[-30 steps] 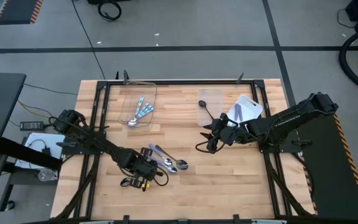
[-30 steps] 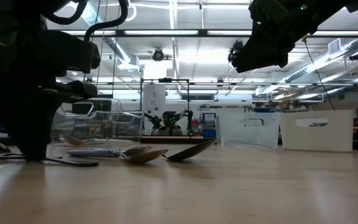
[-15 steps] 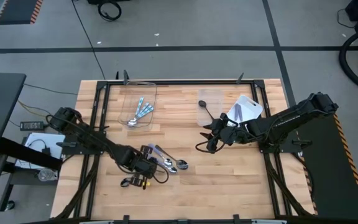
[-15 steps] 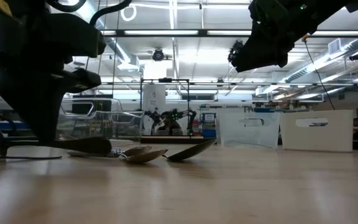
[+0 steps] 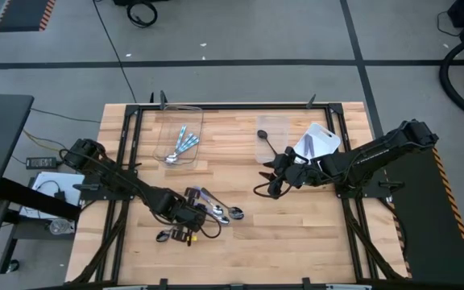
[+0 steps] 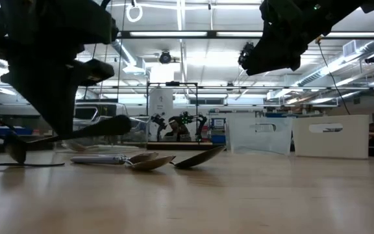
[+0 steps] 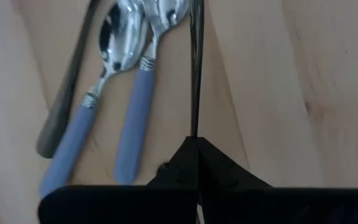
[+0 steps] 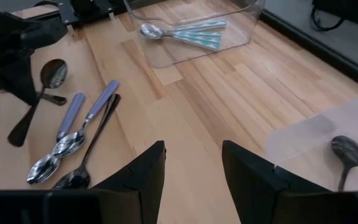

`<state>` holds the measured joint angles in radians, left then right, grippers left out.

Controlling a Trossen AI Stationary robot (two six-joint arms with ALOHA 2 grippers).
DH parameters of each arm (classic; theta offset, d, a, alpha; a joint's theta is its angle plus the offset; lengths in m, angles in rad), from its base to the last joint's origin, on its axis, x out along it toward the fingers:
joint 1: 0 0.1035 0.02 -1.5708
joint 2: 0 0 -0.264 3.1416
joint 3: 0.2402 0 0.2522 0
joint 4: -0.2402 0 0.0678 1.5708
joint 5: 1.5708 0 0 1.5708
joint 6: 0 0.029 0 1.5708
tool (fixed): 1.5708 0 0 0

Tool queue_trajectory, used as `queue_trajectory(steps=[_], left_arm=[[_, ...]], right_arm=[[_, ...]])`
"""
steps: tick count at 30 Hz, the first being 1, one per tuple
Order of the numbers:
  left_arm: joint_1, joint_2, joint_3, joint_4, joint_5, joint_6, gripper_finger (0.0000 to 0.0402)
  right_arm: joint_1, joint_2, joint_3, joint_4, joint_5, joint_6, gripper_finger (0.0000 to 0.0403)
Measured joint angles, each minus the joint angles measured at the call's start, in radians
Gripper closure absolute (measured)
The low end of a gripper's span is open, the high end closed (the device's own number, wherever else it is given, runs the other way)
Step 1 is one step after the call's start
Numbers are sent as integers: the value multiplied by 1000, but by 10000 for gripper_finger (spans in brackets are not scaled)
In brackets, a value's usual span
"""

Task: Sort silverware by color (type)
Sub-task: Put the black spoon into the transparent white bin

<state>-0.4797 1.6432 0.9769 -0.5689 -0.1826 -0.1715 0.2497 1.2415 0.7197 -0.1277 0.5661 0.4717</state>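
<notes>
A: Left gripper (image 5: 177, 223), near front of the wooden desk (image 5: 240, 242). Jaws pinching a dark spoon (image 6: 76, 133), lifted clear of the desk in the low view, bowl end lower than the handle end.

B: Wrist view agrees. Thin dark handle runs straight out from between the closed jaws. Loose pile?

A: Just beside that gripper. Two silver spoons with blue handles (image 7: 114, 118) lie side by side, bowls together. One more dark spoon (image 7: 67, 93) lies alongside them, touching or nearly so; cannot tell which.

B: Right gripper (image 5: 271, 187)?

A: Hangs above the desk's middle, right of centre, well apart from the pile. Jaws spread, nothing between them; right wrist view shows bare wood in the gap.

B: Sorted pieces?

A: Clear container at back left (image 5: 180, 137) holds blue-handled spoons (image 8: 182, 31), bunched together. Second clear container at back right (image 5: 271, 133) holds one black spoon (image 8: 345, 152).
</notes>
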Motion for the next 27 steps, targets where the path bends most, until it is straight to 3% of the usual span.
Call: queue_trajectory(steps=[27], left_arm=[[75,-1,22,85,-57,26,401]], right_arm=[[6,4,0,17,-99,8,234]])
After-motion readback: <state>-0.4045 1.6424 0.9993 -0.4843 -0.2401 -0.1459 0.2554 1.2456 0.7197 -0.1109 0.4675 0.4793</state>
